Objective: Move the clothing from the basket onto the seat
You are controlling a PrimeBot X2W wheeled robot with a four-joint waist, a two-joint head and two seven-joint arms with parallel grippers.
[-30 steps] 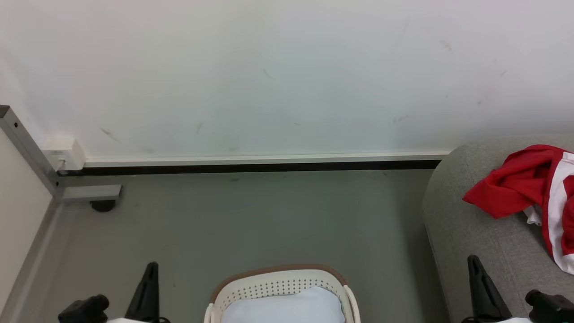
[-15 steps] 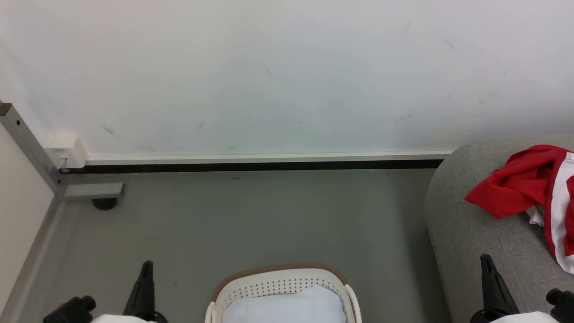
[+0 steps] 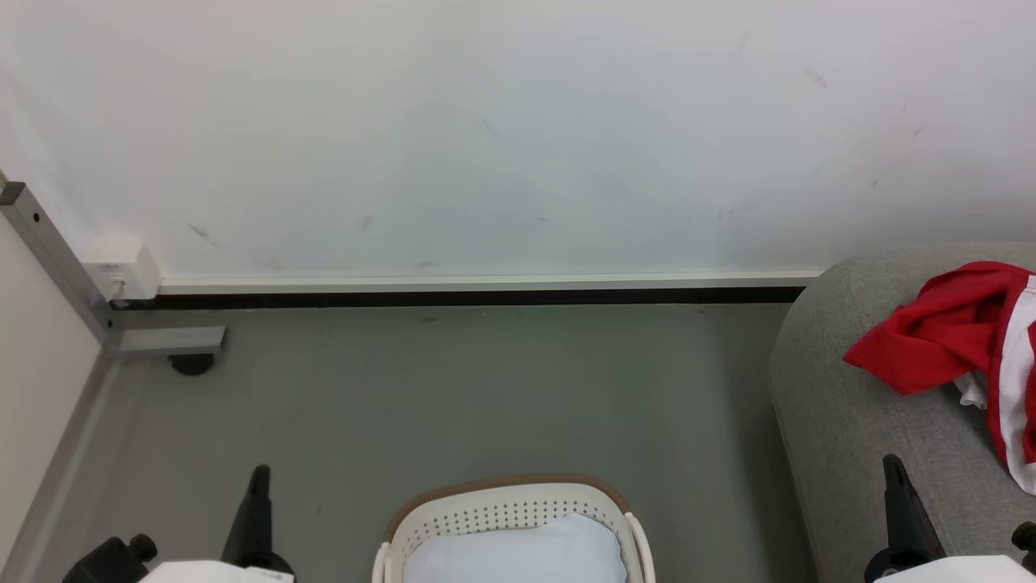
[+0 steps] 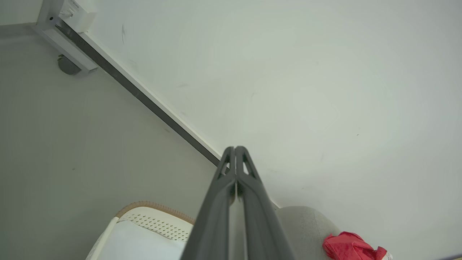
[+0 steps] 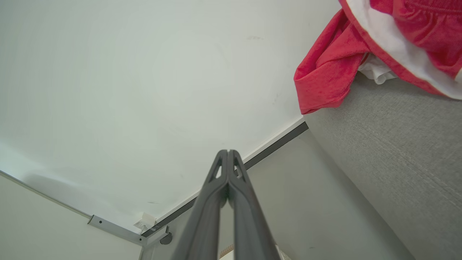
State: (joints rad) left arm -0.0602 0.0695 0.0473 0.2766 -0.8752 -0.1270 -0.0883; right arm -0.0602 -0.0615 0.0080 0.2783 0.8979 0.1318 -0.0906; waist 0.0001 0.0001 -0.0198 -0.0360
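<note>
- Pale wall [image 3: 518, 121] and grey floor [image 3: 453, 389] fill the space ahead of you, meeting at a dark skirting strip [image 3: 486, 298].
- You find the clothing [image 3: 931, 340] lying on the seat [image 3: 850, 437] at the right of the head view, a rumpled red heap.
- Its red fold points left, toward the seat's rounded end. Its white band runs up and down that view by the right edge, which cuts the heap off.
- The basket [image 3: 502, 486] stands on the floor low in the middle, between your two arms and near the seat. Its curved far end faces the wall; the bottom edge crops it, so you cannot tell its long axis.
- A pale bluish pad [image 3: 510, 555] lies inside the basket.
- Your left gripper [image 4: 235, 148] has its fingers pressed together tip to tip, pointing toward the wall, left of the basket.
- Your right gripper [image 5: 228, 151] is pressed together the same way, over the seat's near part and apart from the clothing.
</note>
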